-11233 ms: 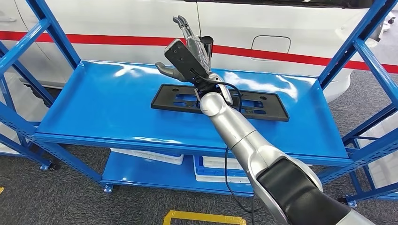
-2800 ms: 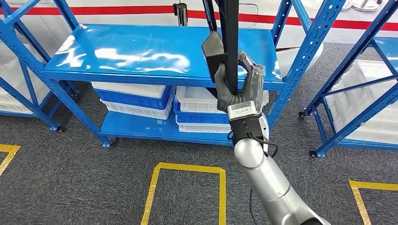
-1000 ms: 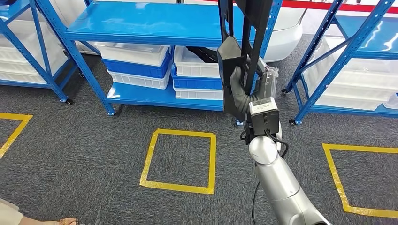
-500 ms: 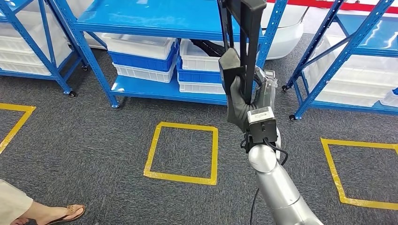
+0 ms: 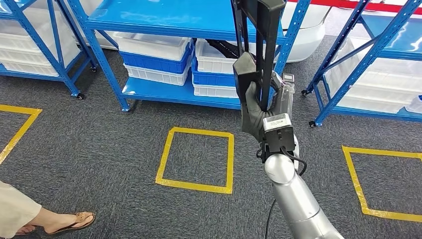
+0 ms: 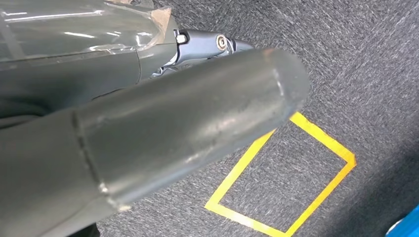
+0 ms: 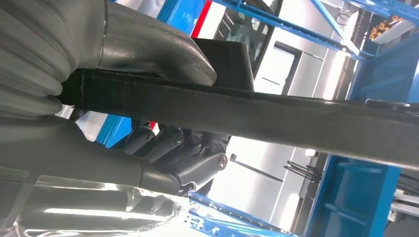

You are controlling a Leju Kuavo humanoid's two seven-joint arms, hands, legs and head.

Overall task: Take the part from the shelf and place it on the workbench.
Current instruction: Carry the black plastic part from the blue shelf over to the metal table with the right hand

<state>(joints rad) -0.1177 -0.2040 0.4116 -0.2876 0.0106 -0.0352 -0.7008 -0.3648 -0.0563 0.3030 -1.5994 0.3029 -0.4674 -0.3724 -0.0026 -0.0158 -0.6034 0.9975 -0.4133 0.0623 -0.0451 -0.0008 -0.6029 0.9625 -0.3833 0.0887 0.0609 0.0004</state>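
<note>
Person: a sandalled foot (image 5: 69, 222) is seen at the near left, further in than half a second ago.
Floor: a yellow taped square (image 5: 196, 160) is seen on grey carpet.
Left hand (image 6: 148, 133): hung over the carpet; its state cannot be told.
Right hand (image 5: 261, 107): clamped on the black part (image 5: 259, 30), held upright.
Right wrist view: the thumb (image 7: 148, 44) is pressed on the part's edge.
Shelf (image 5: 164, 17): far; white and blue bins (image 5: 157, 59) are stacked beneath, contents hidden.

The part's (image 5: 259, 30) upper end is cut off.
</note>
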